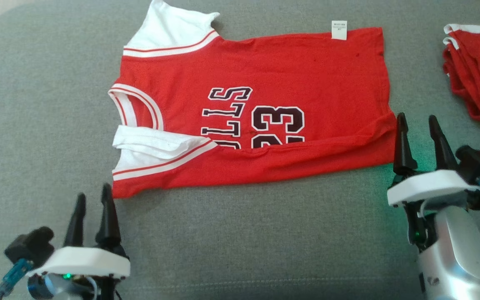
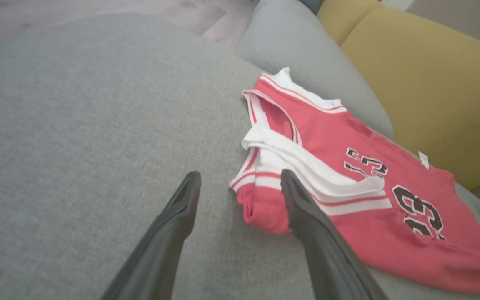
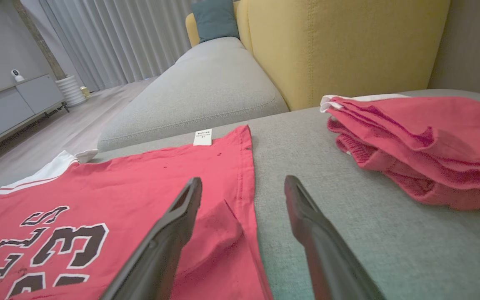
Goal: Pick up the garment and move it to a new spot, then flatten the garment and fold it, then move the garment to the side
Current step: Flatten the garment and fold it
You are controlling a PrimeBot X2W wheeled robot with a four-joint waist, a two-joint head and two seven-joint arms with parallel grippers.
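The garment [image 1: 265, 83] is a red jersey with white sleeves and black lettering, lying flat on the grey cushion with its near long edge folded over the number. My left gripper [image 1: 93, 198] stands open just below the jersey's near left corner [image 2: 261, 208], holding nothing. At the jersey's near right corner [image 3: 223, 225], my right gripper [image 1: 418, 118] is open too, its left finger over the hem and nothing between the fingers. A white label [image 1: 339, 30] sits on the far hem.
A stack of folded red garments [image 1: 477, 71] lies at the far right of the cushion [image 1: 36, 125]. A yellow backrest [image 3: 340, 46] rises behind it. A second grey cushion [image 3: 206, 83] extends beyond, with floor and a cabinet [image 3: 11, 104] to the left.
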